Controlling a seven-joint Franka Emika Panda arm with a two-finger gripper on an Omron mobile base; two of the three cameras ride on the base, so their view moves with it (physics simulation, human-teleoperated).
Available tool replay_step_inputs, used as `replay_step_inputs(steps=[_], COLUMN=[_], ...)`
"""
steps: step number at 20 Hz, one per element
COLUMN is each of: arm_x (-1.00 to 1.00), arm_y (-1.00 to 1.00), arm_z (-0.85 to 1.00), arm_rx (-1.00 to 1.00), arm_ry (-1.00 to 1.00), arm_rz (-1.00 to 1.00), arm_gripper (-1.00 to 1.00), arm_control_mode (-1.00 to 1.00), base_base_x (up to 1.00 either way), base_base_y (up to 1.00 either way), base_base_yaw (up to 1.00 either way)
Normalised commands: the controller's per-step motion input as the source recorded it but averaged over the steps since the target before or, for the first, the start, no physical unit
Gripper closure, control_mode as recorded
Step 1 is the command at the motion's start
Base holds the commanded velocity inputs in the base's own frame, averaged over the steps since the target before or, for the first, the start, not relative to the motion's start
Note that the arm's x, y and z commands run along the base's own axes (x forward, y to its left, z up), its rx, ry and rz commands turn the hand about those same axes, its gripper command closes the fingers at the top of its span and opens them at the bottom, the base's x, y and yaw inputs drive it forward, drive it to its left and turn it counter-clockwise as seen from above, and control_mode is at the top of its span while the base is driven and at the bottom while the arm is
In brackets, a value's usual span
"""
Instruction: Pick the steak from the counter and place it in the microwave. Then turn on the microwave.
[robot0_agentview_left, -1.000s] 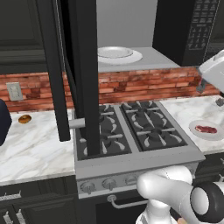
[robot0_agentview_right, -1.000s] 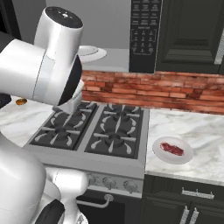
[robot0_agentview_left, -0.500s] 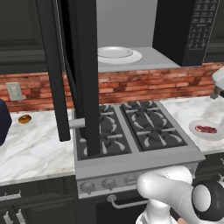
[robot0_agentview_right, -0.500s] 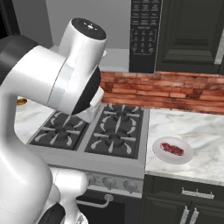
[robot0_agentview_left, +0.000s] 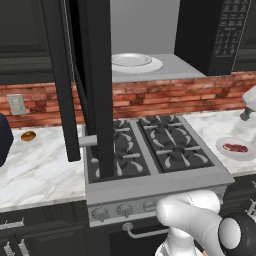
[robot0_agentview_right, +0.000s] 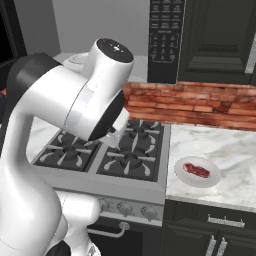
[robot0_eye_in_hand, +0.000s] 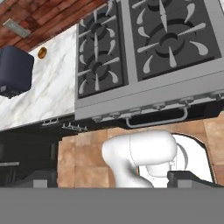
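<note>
Approach stage: steak not yet grasped, gripper spread wide and empty.

The steak (robot0_agentview_right: 196, 170) was seen on a small white plate (robot0_agentview_right: 181, 175) near the counter (robot0_agentview_right: 235, 165) front edge, right of the stovetop (robot0_agentview_left: 150, 150). The microwave (robot0_agentview_left: 220, 30) door (robot0_agentview_left: 95, 75) was left open, presumably for loading.

Reds, greys and black

Dark-red steak (robot0_agentview_right: 197, 170) with pale streaks on a white plate (robot0_agentview_right: 181, 175); the counter (robot0_agentview_right: 227, 150) white marble, grey-veined — brick backsplash (robot0_agentview_left: 150, 100) red-brown, stovetop (robot0_agentview_left: 150, 150) grey with black grates, microwave (robot0_agentview_right: 165, 40) black.
</note>
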Motion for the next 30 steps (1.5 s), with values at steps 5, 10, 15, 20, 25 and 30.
replay_step_inputs(steps=[5,10,15,20,25,30], arm_x=[0.18,0.13,0.06,0.10,0.18,0.15], arm_y=[-0.15,-0.20,-0.21,-0.26,-0.29,-0.31], arm_z=[-0.22,-0.19,-0.21,-0.20,-0.17,-0.12], arm_rx=[0.01,0.01,-0.13,-0.16,-0.07,0.00], arm_ry=[-0.01,-0.05,-0.06,0.00,0.08,0.14], arm_rz=[0.00,-0.01,-0.15,-0.16,-0.13,-0.07], arm_gripper=[-1.00,-1.00,-1.00,-1.00,-1.00,-1.00], arm_control_mode=[-1.00,-1.00,-1.00,-1.00,-1.00,-1.00], base_base_x=[0.00,0.00,0.00,0.00,0.00,0.00], base_base_y=[0.00,0.00,0.00,0.00,0.00,0.00], base_base_yaw=[0.00,0.00,0.00,0.00,0.00,0.00])
